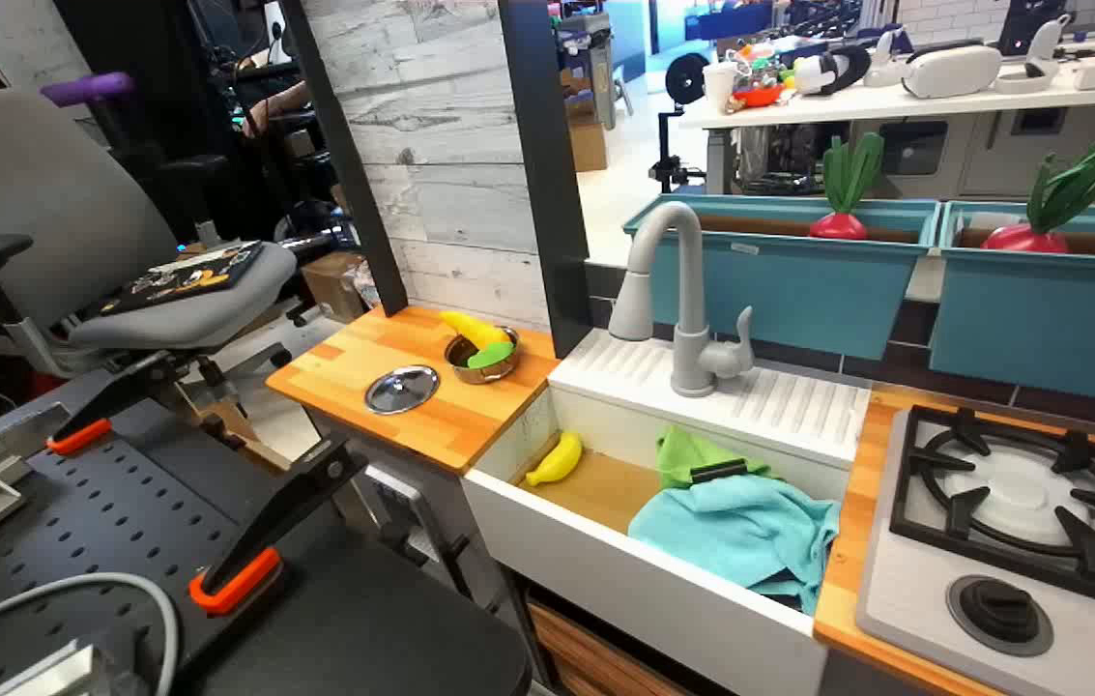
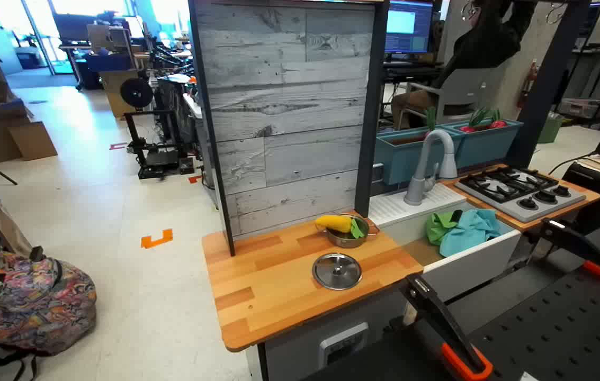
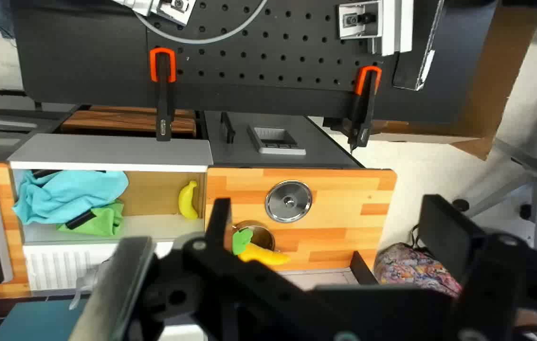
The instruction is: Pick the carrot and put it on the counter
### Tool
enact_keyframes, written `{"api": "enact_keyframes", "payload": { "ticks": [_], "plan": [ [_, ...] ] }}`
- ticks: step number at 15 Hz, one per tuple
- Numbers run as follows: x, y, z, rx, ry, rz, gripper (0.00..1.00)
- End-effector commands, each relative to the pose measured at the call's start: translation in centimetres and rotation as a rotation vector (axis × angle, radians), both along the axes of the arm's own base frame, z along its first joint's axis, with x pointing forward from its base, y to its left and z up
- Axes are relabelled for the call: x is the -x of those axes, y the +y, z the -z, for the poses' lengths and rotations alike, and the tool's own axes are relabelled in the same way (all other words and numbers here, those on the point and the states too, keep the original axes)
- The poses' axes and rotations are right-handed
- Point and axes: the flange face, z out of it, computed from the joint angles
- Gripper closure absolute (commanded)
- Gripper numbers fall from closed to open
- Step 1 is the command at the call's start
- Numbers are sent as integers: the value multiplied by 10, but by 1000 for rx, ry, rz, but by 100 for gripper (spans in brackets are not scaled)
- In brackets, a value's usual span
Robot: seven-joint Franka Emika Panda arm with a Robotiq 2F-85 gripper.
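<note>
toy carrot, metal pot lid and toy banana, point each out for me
Toy carrot (image 2: 334, 223): in an exterior view, on its yellow-orange body.
Metal pot lid (image 3: 288, 201): in the wrist view, on its central knob.
Toy banana (image 1: 558, 460): in an exterior view, midway along its curve.

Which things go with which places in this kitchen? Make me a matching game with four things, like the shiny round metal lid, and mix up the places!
Things:
1. yellow-orange toy carrot with a green leafy end
2. shiny round metal lid
3. curved plain yellow toy banana
4. round red toy vegetable with a green leafy top

Places:
A. inside the white rectangular sink basin
B. in a long blue-green planter
C. sticking out of the small round metal pot
D. lying flat on the orange-brown wooden counter

Right pairs: 1-C, 2-D, 3-A, 4-B.
</note>
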Motion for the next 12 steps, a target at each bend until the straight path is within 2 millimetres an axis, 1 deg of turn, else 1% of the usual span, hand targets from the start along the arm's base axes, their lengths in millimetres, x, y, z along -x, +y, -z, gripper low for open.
{"api": "enact_keyframes", "payload": {
  "ticks": [1,4,12],
  "plan": [
    [1,1,2,-1,7,-1,0],
    [2,2,6,-2,17,-2,0],
    [2,2,7,-2,17,-2,0]
  ]
}}
